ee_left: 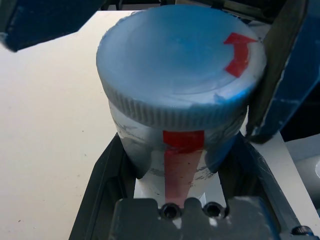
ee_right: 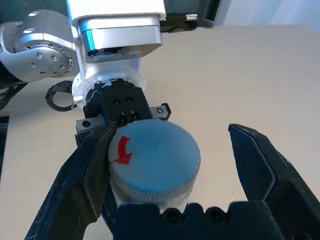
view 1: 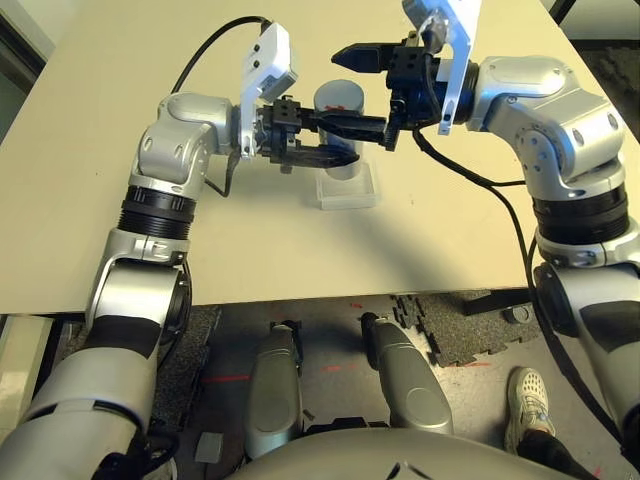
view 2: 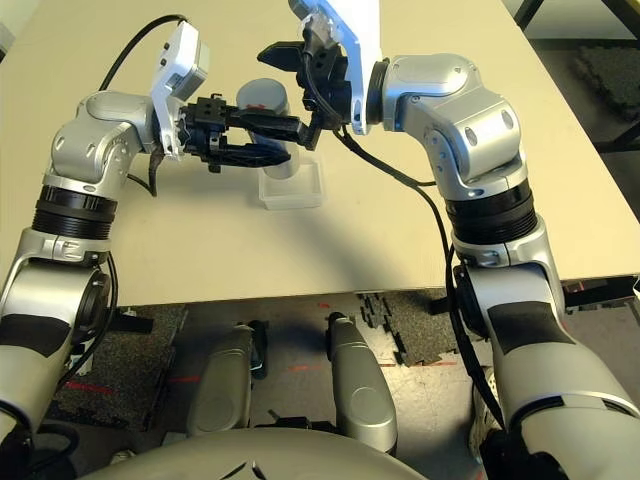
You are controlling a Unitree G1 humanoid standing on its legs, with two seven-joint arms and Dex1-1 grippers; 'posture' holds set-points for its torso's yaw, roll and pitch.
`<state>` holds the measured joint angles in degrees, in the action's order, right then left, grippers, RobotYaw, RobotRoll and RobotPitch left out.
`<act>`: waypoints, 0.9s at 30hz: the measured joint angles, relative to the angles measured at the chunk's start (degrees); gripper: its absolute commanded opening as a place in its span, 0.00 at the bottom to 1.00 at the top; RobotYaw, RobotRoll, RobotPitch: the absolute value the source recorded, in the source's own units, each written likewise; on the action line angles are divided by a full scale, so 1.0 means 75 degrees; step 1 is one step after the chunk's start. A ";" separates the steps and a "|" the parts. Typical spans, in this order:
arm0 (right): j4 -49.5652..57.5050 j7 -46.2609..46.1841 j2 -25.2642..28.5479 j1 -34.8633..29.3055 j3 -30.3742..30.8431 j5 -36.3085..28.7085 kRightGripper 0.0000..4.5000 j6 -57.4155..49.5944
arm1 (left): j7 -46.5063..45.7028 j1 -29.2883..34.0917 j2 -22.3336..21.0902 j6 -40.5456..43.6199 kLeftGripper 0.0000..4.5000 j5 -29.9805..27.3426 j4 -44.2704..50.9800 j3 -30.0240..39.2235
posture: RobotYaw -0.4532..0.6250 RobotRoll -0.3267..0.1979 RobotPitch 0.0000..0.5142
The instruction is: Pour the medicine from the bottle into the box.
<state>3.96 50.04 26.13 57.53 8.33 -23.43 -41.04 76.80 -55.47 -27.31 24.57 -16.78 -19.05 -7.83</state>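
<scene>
Two silver arms reach over one pale tabletop, each ending in one gripper with two black fingers. One cylindrical bottle is between the grippers, with one round grey-blue screw cap on it. Two red markings show on the bottle and its cap: one arrow on the cap's top and one vertical strip down the side.

The left gripper is clamped on the bottle's body below the cap, its two fingers on opposite sides. The right gripper has its two fingers wide apart at the level of the cap: one is right beside the cap's edge, whether touching or not I cannot tell, and the other is clear of it.

One shallow square box of clear plastic is on the tabletop. In the head views the bottle's lower end overlaps the box's far part; whether it stands in the box or is held over it, I cannot tell.

Beyond the tabletop's near edge, on the right, one pale shoe and one dark trouser leg of a person are on the floor.
</scene>
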 measured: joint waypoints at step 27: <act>0.0983 -0.1182 0.0156 -0.0272 -0.0541 -0.0882 1.00 -0.1419 | 0.0048 -0.0362 0.0082 -0.1017 0.54 0.0193 -0.1573 -0.0003 | 0.37 0.62 0.39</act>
<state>11.33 41.17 27.30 55.49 4.28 -30.05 -51.69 77.16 -58.19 -26.70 16.94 -15.33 -30.85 -7.85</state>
